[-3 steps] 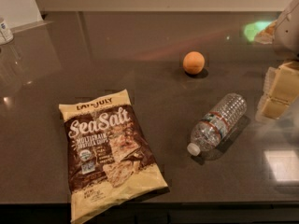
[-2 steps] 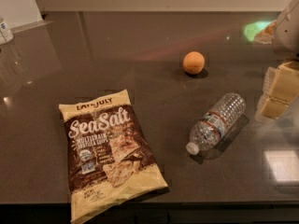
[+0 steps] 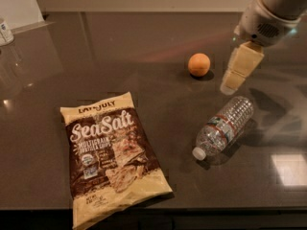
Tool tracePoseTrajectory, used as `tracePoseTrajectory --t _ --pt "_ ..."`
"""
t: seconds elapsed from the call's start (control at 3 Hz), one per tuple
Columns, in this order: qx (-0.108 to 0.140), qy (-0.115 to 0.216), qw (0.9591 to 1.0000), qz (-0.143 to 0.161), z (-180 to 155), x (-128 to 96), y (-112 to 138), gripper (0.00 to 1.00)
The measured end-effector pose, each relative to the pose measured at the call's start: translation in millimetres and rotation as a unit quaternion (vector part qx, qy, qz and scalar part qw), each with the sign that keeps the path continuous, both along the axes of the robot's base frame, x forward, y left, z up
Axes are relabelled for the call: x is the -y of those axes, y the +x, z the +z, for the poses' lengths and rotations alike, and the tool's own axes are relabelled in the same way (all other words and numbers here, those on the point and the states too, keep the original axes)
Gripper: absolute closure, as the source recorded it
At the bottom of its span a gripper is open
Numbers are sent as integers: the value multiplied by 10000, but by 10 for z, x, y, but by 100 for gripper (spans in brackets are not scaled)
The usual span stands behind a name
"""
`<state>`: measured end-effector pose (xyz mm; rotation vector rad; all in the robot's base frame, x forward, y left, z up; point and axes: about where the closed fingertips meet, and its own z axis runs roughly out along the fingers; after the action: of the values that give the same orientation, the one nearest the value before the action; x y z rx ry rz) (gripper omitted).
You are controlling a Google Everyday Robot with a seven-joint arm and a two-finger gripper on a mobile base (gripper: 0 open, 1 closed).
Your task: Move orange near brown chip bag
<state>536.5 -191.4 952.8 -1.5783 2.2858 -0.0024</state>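
Orange (image 3: 199, 64): upper middle-right of frame, sitting on the table (image 3: 144, 37); round, matte, with a small shadow on its right side; nothing touches it.
Orange vs brown chip bag (image 3: 112, 159): well apart; the bag lies down-left of the orange, with bare table between them.
Brown chip bag: lower left of frame, lying flat and face up, "Sea Salt" lettering readable, pictured chips below it; its bottom end reaches the table's front edge, past it or not I cannot tell.
Orange vs gripper (image 3: 229, 84): the gripper is just right of the orange and slightly lower in frame; near, not touching, a strip of table shows between them.
Gripper: upper right of frame, a cream segmented part slanting down-left from the white wrist housing (image 3: 268, 18); the tip is well above the table, not touching it.
Gripper grip: cannot tell whether released or clenched.
Water bottle (image 3: 224, 127): clear plastic, on its side, right of centre, below the gripper; white cap points lower left, label band round the middle; apart from orange, bag and gripper.
Table: dark and glossy, fills most of the frame; bright square reflection (image 3: 290, 169) at lower right.
Far upper left: small white-labelled container (image 3: 5, 31), cut off by the frame edge.
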Motion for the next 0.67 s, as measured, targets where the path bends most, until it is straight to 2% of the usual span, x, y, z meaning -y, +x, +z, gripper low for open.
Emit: tracePoseTrajectory --t 0.33,0.67 --pt "26 280 9994 -202 -107 -123 467 0" --pt "21 528 9978 -389 -266 -221 796 0"
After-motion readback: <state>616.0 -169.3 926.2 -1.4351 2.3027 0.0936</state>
